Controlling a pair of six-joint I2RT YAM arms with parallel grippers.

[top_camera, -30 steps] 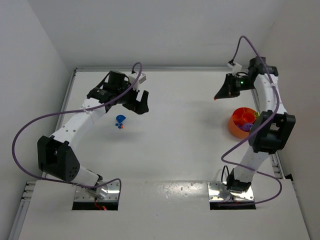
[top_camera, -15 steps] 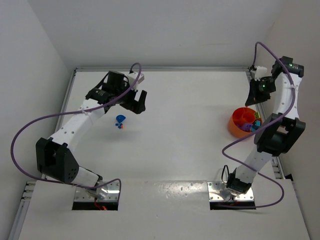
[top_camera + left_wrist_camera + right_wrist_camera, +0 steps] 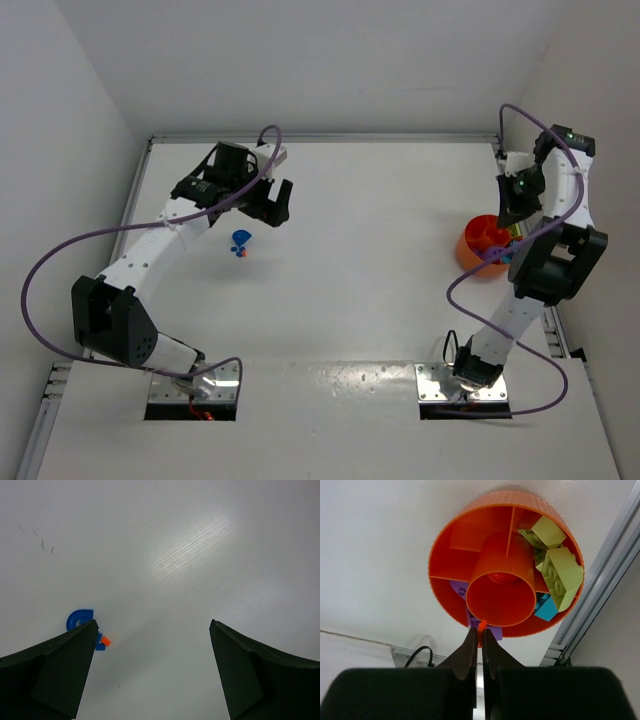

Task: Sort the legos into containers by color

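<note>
**Left arm** [image 3: 150,250]: white links, black joints. It rose from the near-left base, its elbow was thrown out to the left, and its forearm reached away and inward.

**Left tool** [image 3: 153,627]: it pointed down. Its jaws stood spread wide, with nothing between the dark fingers [image 3: 55,675].

**Right arm** [image 3: 545,270]: it rose from the near-right base to a black elbow. The forearm was carried up and back, and the wrist was folded over at the far right.

**Right tool** [image 3: 481,631]: it pointed down. Its jaws were closed tip to tip and pinched a tiny orange lego [image 3: 481,624] at the very ends.
</note>
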